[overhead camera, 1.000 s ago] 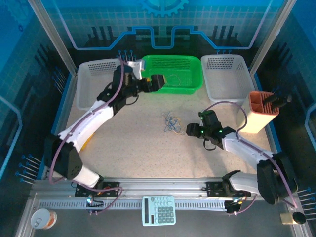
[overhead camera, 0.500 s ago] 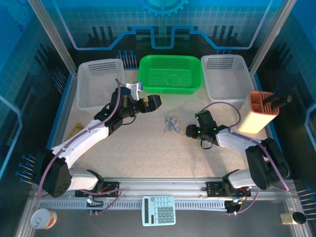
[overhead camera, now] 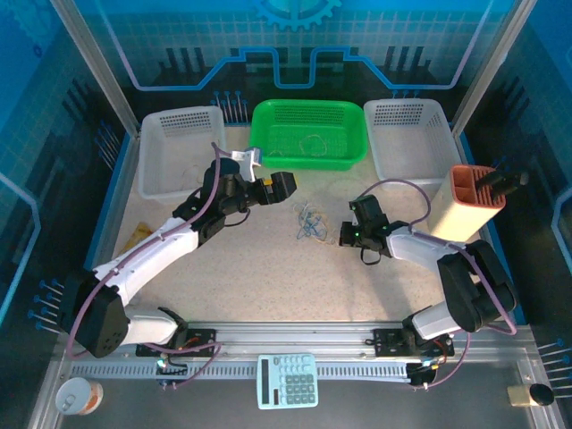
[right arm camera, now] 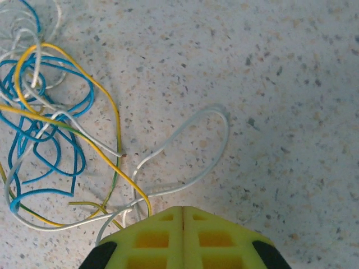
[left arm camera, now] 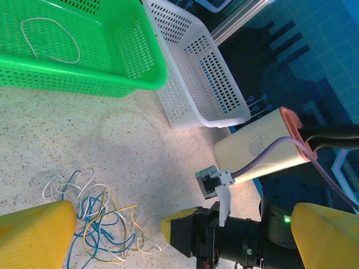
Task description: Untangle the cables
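Tabletop (overhead camera: pixel 250 268), pale and speckled, lay under everything, and the green basket (overhead camera: pixel 349 159) stood at its far edge, in the middle. One white basket (overhead camera: pixel 170 170) sat just beside the green basket's left wall, and a second white basket (overhead camera: pixel 407 152) sat just beside its right wall. A beige holder (overhead camera: pixel 465 219) with an orange rim stood to the near right of the green basket, past that second one. A calculator (overhead camera: pixel 288 380) lay well to the near side of the green basket, off the speckled surface.

My left gripper (overhead camera: pixel 281 185) hung just off the green basket's near left corner. Its yellow fingers (left arm camera: pixel 33 235) were spread as wide as they go, with nothing between them. My right gripper (overhead camera: pixel 343 234) was down at the table on the near right of the green basket. Its fingers (right arm camera: pixel 146 238) were pressed flat together.

The cables (overhead camera: pixel 308 222) lay in one small tangle of blue, yellow and whitish strands on the table, on the near side of the green basket and apart from it, between my two grippers. A few whitish and yellow strands ran right up to my right fingertips. I could not tell whether any was pinched. A whitish loop (overhead camera: pixel 313 143) and another thin strand lay inside the green basket, on its floor.
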### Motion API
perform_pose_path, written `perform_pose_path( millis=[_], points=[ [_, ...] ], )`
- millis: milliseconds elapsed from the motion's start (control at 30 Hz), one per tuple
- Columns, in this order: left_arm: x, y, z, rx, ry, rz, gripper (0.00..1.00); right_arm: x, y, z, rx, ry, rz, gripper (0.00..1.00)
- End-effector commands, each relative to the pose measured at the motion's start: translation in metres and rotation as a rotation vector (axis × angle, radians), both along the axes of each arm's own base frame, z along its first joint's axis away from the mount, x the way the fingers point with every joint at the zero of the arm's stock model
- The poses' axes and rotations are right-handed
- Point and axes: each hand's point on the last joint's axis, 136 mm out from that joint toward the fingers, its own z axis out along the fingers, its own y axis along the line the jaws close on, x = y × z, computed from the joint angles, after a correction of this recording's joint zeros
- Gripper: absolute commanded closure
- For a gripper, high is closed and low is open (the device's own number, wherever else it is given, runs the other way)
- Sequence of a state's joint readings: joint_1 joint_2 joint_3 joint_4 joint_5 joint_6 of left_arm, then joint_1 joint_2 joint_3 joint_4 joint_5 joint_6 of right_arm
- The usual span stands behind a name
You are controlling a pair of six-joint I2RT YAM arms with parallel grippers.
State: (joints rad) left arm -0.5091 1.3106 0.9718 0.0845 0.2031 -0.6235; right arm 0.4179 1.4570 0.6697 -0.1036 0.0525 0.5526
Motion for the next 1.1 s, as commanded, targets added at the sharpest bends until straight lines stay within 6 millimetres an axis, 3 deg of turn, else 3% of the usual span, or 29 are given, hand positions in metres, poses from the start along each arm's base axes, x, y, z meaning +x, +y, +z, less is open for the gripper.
perform_pose_path(
  millis=[0,133,367,433,533,567,633,733,867,1067],
  points=[
    [-0.001,-0.007,0.006,-0.019,-0.012,-0.02,0.01,0.008,0.005,0.026,0.017,-0.065,0.016,1.0],
    [-0.003,-0.008,0.008,-0.017,-0.018,-0.034,0.01,0.01,0.008,0.064,0.054,-0.137,0.025,1.0],
    [-0.008,-0.008,0.014,-0.001,-0.066,-0.062,0.01,0.02,0.025,0.159,0.157,-0.309,0.09,1.0],
    [-0.008,-0.007,0.015,-0.002,-0.068,-0.064,0.01,0.022,0.027,0.172,0.146,-0.325,0.105,1.0],
    [-0.01,-0.008,0.014,-0.006,-0.064,-0.068,0.01,0.025,0.021,0.158,0.088,-0.284,0.092,0.97],
    [-0.01,-0.007,0.014,-0.008,-0.066,-0.067,0.01,0.024,0.018,0.146,0.074,-0.252,0.08,0.92],
    [-0.011,-0.006,0.014,-0.011,-0.066,-0.063,0.01,0.022,0.015,0.123,0.059,-0.2,0.064,0.69],
    [-0.012,-0.006,0.013,-0.014,-0.066,-0.062,0.01,0.016,0.01,0.086,0.025,-0.118,0.039,0.55],
    [-0.014,-0.005,0.013,-0.01,-0.065,-0.062,0.01,0.009,0.002,0.047,-0.036,-0.028,0.014,0.53],
    [-0.015,-0.003,0.011,-0.013,-0.063,-0.056,0.01,0.006,0.002,0.016,-0.073,0.041,0.017,0.54]
  ],
)
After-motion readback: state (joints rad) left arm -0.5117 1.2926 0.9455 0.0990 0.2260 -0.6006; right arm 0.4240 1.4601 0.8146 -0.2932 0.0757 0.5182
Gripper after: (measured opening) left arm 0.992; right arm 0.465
